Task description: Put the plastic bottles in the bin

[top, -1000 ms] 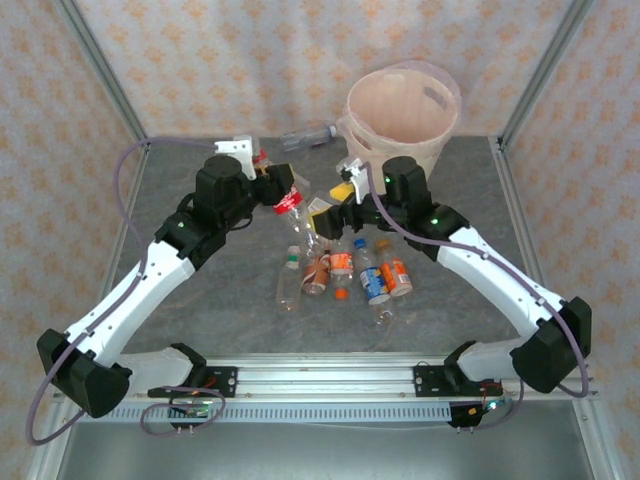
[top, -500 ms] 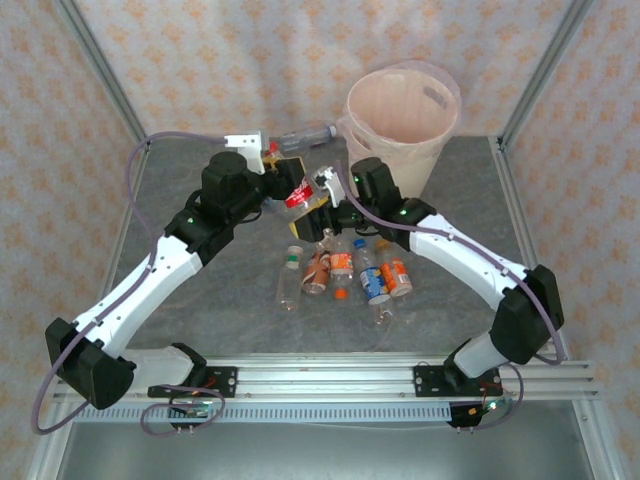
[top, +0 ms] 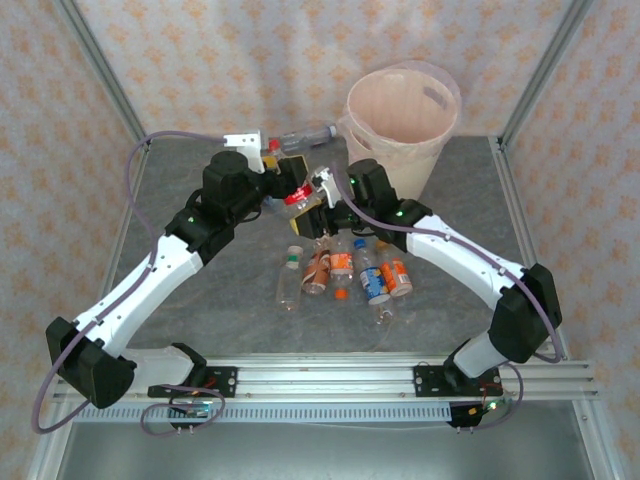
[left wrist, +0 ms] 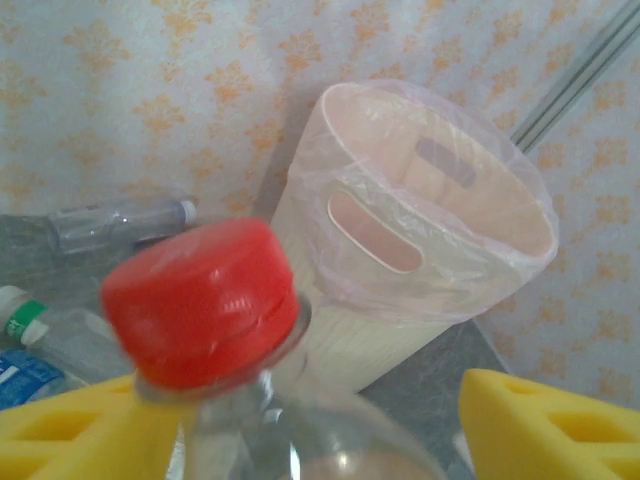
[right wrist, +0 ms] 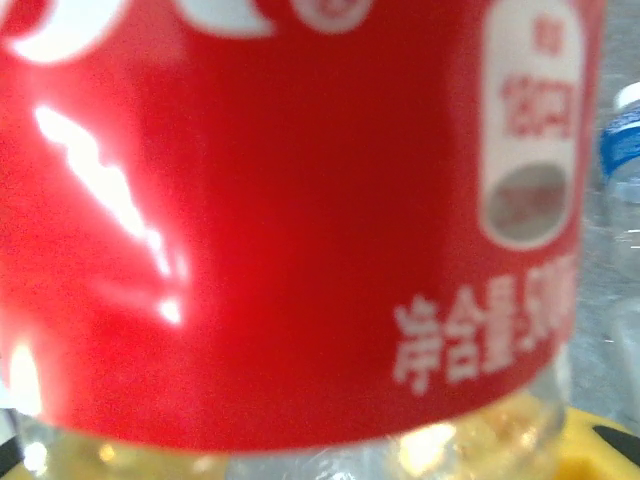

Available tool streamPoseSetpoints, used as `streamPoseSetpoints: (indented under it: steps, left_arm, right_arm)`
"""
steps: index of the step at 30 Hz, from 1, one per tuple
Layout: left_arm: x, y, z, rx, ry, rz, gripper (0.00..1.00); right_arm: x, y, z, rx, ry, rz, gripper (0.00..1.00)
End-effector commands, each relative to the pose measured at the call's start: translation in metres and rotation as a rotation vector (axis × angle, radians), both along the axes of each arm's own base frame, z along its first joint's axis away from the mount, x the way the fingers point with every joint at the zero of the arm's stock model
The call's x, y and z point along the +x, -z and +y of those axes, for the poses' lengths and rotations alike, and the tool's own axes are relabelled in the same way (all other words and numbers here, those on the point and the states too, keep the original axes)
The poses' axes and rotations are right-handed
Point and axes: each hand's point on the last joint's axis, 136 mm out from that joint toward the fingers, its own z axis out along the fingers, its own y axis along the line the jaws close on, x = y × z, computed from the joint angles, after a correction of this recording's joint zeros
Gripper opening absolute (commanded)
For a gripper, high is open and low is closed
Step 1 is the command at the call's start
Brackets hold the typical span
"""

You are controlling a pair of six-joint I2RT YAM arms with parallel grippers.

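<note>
A clear bottle with a red label and a red cap hangs above the table, left of the bin. My left gripper is shut on it, its yellow fingers either side of the neck. My right gripper is open and pressed up close from the right, the red label lying between its fingers. Several bottles lie in a pile on the table below. The beige-pink bin stands upright with its clear liner.
A clear bottle lies against the back wall left of the bin. A green-capped bottle lies at the pile's left, a blue-labelled one and an orange-labelled one at its right. Metal frame posts stand at the back corners.
My left gripper moved the red-label bottle slightly right toward the bin. My right arm swung left from beside the bin and closed in on the bottle.
</note>
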Motion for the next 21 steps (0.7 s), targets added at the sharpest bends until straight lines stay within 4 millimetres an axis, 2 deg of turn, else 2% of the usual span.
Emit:
streamPoseSetpoints:
  steps: [1,4,7,10,15,18,21]
  left_arm:
    - [-0.001,-0.008,0.006,0.021,-0.035,-0.019,0.92]
    - [-0.002,-0.005,0.014,0.021,-0.071,-0.038,0.99]
    - [-0.008,-0.009,0.021,0.005,-0.091,-0.064,1.0]
    - [-0.014,-0.01,0.039,0.001,-0.169,-0.078,1.0]
    - [-0.031,0.009,0.097,0.0,-0.434,-0.094,1.0]
    - [-0.044,0.026,0.123,0.006,-0.539,-0.08,1.0]
    - [-0.053,0.05,0.139,0.058,-0.592,-0.029,1.0]
  right_arm:
    - [0.026,-0.026,-0.012,-0.001,0.134,-0.089,0.48]
    - [0.035,-0.019,-0.017,-0.051,0.184,-0.088,0.47]
    - [0.045,-0.016,-0.023,-0.096,0.24,-0.092,0.46]
    - [0.052,-0.02,-0.028,-0.125,0.271,-0.112,0.46]
    - [0.074,-0.037,-0.045,-0.156,0.37,-0.16,0.45]
    - [0.087,-0.06,-0.056,-0.15,0.414,-0.21,0.46]
    - [0.101,-0.083,-0.068,-0.13,0.454,-0.264,0.46]
